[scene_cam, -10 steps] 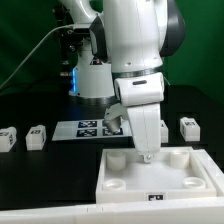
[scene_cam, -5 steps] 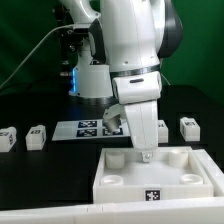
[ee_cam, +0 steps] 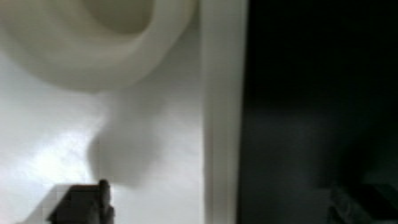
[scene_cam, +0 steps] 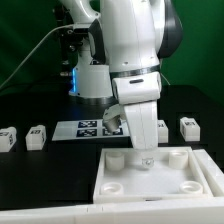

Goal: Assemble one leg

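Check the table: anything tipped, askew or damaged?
Nothing stands out: the top lies flat, the loose legs sit either side of the marker board, the tool is at the top's far rim.

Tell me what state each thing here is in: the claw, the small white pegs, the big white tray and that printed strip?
gripper: open, down at the top's rear rim, gripping nothing.
top: lying flat, visible sockets empty.
leftmost leg: loose on the table, not fitted.
next leg: loose, not fitted.
leg by the arm: loose, partly hidden.
rightmost leg: loose, not fitted.
marker board: flat, partly hidden by the arm.
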Tool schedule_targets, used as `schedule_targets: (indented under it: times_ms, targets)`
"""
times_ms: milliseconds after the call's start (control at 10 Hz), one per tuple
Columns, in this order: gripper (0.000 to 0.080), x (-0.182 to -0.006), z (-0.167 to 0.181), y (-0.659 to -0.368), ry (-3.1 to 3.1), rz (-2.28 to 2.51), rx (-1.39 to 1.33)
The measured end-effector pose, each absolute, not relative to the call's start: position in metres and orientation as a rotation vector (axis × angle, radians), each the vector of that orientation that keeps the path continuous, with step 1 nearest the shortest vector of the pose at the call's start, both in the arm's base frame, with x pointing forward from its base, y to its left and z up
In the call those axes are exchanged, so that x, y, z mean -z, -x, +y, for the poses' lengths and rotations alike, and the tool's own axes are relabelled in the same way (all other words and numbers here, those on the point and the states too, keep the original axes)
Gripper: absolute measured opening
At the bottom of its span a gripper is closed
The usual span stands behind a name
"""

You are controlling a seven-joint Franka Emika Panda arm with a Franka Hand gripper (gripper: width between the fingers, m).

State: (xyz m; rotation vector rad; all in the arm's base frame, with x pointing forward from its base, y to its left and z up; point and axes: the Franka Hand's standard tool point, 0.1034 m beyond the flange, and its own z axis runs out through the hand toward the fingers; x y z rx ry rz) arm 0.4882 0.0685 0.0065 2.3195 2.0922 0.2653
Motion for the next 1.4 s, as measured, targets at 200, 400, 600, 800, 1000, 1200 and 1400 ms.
schedule_targets:
  times_ms: [200, 400, 600, 800, 1000, 1200, 1400]
  targets:
    - [0.0634, -0.006, 0.068, -0.488, -2.32, 2.092, -0.265]
    - [0.0647, -0.006, 0.068, -0.488, -2.32, 2.092, -0.265]
    - [0.0648, -0.006, 0.068, -0.488, -2.32, 2.092, -0.265]
    - [0.0648, -0.006, 0.068, -0.488, -2.32, 2.092, -0.265]
    - [0.0648, -0.02, 0.07, -0.49, -2.386, 2.011, -0.262]
    - [0.0648, -0.043, 0.08, -0.48, -2.512, 1.845, -0.263]
    - [0.0648, -0.048, 0.097, -0.466, -2.752, 1.521, -0.262]
